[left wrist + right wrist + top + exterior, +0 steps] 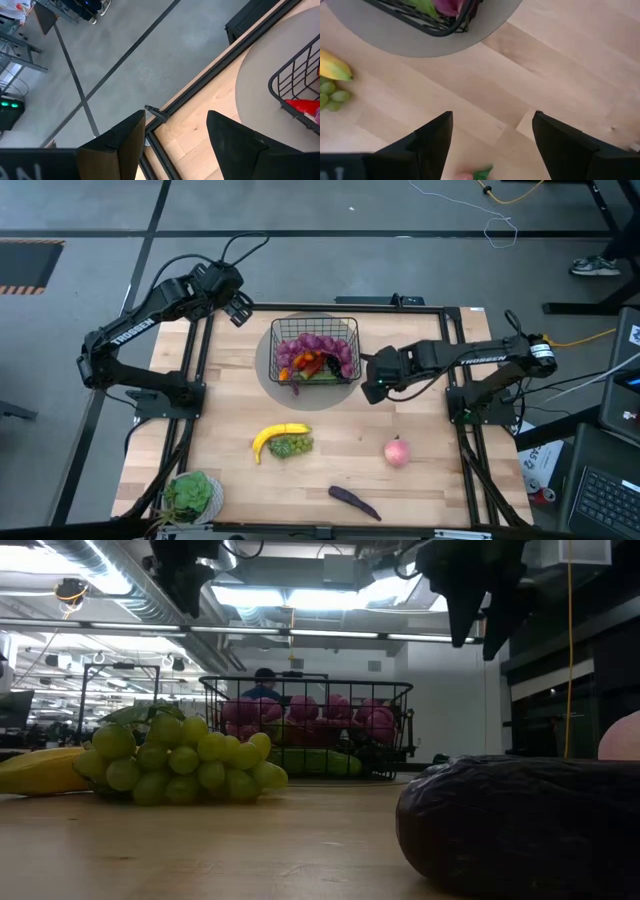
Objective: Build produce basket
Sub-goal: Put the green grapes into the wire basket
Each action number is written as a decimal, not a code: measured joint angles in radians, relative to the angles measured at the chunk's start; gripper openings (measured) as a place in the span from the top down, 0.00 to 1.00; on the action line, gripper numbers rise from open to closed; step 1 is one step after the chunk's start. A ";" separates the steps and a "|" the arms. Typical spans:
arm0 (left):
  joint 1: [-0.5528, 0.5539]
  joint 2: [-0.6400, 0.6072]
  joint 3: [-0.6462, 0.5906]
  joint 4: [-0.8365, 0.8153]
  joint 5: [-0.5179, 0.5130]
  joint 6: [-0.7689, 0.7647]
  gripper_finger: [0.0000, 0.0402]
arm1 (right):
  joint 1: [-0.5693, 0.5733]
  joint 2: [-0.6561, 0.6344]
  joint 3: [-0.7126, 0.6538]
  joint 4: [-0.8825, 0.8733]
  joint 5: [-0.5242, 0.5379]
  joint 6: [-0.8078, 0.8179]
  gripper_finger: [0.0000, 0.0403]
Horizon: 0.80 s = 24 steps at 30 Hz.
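Black wire basket (315, 350) sits mid-tabletop (430, 480), holding purple grapes (322, 346). I see my right pincer (371, 390) wide and empty beside it; left pincer (240, 310) wide at the corner.

From here I see bare boards between the black wire-grid basket (315, 350) and the yellow banana (277, 436) with its green grape bunch (291, 446). The pink peach (397, 452), purple eggplant (354, 501) and potted leafy plant (192, 494) stand well apart, with open lanes between them.
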<state>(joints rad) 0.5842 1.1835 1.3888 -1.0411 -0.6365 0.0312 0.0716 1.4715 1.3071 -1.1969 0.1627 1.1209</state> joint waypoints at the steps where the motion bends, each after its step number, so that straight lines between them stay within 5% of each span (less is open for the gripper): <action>1: 0.000 0.000 0.000 -0.002 0.000 0.000 0.48 | 0.005 0.000 0.000 0.000 0.000 0.000 0.33; 14: 0.000 0.000 0.000 -0.021 0.000 -0.024 0.48 | 0.038 0.000 -0.001 0.039 -0.005 -0.004 0.33; 24: 0.000 0.000 0.000 -0.021 0.000 -0.024 0.48 | 0.082 0.001 -0.023 0.055 -0.166 0.001 0.33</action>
<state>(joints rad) 0.5838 1.1835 1.3888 -1.0626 -0.6365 0.0071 0.1532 1.4727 1.2846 -1.1419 -0.0036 1.1220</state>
